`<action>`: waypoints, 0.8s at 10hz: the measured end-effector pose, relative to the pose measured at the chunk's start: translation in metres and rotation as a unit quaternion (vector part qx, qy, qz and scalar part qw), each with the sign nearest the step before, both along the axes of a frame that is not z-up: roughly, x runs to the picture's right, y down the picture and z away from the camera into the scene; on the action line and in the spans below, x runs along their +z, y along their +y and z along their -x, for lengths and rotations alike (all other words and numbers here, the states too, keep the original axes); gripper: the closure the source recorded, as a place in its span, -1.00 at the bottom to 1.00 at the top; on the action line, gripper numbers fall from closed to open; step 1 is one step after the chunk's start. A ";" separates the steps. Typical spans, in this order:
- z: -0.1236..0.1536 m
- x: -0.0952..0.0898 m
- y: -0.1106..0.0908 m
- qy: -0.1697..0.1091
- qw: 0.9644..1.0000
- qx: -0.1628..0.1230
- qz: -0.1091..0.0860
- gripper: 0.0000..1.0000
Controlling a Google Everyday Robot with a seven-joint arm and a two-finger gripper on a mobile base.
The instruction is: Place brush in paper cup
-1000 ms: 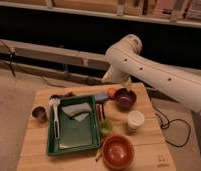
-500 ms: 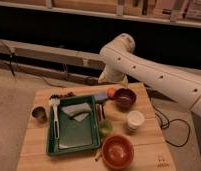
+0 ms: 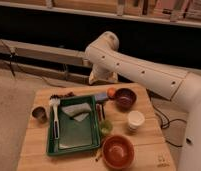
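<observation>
Arm swings left along the far edge of the desk

Over the last 1 second the white arm (image 3: 139, 67) has swung leftward in the view, its rounded elbow (image 3: 106, 42) sliding from above the dark bowl (image 3: 125, 97) to above the far right corner of the green tray (image 3: 74, 135). The gripper (image 3: 101, 81) has travelled with it along the back edge of the desk (image 3: 146, 147). The bowl and the orange ball (image 3: 111, 92), earlier almost under it, now sit just to its right, and the brush (image 3: 54, 107) on its left is nearer than 0.5 seconds ago.
</observation>
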State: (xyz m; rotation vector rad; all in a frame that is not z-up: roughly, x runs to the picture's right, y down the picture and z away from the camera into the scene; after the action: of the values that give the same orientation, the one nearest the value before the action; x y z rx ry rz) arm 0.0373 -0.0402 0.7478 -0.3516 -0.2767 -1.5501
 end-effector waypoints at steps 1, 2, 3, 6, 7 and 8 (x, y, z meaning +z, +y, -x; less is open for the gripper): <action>0.001 0.001 -0.001 -0.004 1.000 -0.016 0.000 -0.60; 0.005 0.002 -0.002 -0.010 1.000 -0.023 -0.001 -0.60; 0.011 0.004 -0.006 -0.017 0.999 -0.030 -0.002 -0.60; 0.062 0.018 -0.022 -0.035 0.997 -0.071 -0.004 -0.60; 0.073 0.024 -0.024 -0.040 0.996 -0.085 -0.005 -0.60; 0.080 0.026 -0.026 -0.046 0.994 -0.100 -0.006 -0.60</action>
State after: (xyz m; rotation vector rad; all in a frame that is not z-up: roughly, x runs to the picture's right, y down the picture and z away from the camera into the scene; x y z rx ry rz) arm -0.0428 -0.0659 0.7739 -0.3056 -0.3124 -1.7668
